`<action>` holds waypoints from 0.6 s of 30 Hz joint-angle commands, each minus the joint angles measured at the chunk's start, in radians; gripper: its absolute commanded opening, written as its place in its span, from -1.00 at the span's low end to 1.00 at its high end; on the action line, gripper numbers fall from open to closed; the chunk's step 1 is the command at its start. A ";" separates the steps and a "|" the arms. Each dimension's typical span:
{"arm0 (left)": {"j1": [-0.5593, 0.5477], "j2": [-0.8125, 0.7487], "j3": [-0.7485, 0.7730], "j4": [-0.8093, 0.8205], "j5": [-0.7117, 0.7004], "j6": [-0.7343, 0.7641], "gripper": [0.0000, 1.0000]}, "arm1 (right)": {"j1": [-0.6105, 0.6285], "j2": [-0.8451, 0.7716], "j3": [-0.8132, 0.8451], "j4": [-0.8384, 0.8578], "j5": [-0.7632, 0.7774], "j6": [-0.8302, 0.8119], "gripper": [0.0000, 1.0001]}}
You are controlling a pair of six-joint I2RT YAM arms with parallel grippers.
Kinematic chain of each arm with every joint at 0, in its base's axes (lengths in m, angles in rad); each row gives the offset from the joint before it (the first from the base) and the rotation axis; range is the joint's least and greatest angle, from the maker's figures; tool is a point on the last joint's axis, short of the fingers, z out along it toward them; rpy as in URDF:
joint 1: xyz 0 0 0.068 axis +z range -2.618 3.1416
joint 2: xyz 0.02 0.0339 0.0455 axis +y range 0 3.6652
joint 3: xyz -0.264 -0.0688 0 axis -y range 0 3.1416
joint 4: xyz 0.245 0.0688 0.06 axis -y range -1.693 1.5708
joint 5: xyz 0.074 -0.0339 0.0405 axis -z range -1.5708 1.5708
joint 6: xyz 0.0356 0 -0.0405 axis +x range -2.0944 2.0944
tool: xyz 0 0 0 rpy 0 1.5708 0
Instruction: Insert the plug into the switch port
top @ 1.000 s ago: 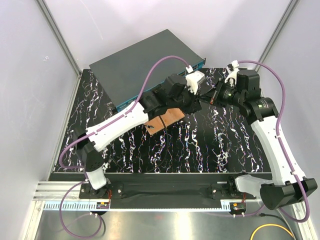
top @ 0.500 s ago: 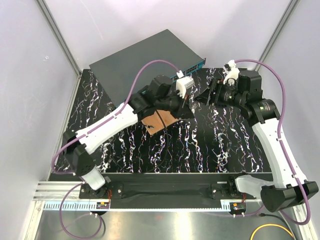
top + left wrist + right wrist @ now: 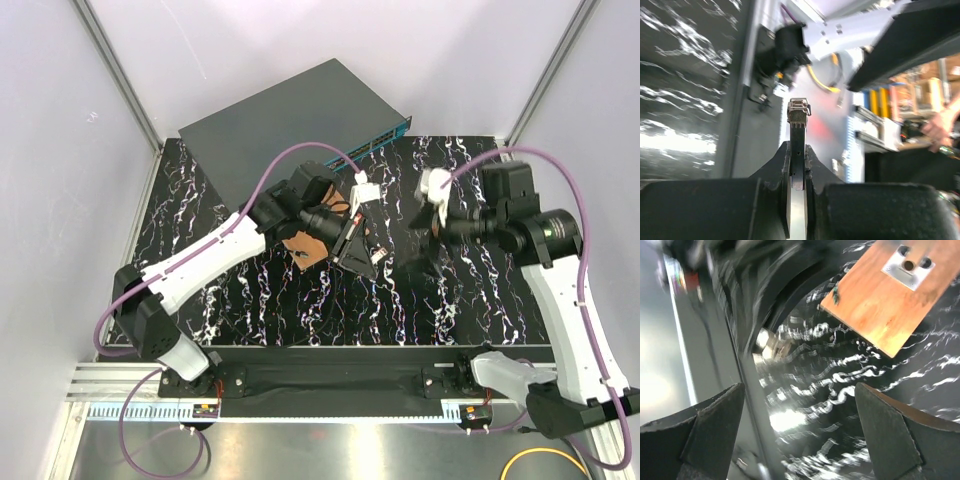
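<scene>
Right pincer [image 3: 800, 427] opened, left pincer [image 3: 797, 156] holds plug [image 3: 798, 116]

Left pincer [image 3: 797, 150] clamped tight; right pincer [image 3: 800, 410] spread wide.

This is looking like a robotics lab test cell: white panels [image 3: 300, 40] and aluminium posts [image 3: 115, 75] are enclosing a marbled black mat [image 3: 300, 300], a left arm [image 3: 215, 255] and a right arm [image 3: 560, 300] are standing bolted at the near edge, purple cables [image 3: 308, 148] are looping off them, and a switch [image 3: 290, 130] is lying at the far left.
</scene>
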 commanded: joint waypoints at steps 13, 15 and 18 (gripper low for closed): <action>-0.011 0.044 -0.072 0.219 0.231 -0.303 -1.00 | 0.125 -0.122 -0.138 -0.182 -0.025 -0.967 0.48; -0.014 0.049 -0.077 0.214 0.242 -0.309 -1.00 | 0.133 -0.108 -0.135 -0.180 -0.023 -0.984 0.43; -0.033 0.061 -0.063 0.155 0.269 -0.283 -1.00 | 0.144 -0.085 -0.123 -0.186 -0.023 -0.995 0.39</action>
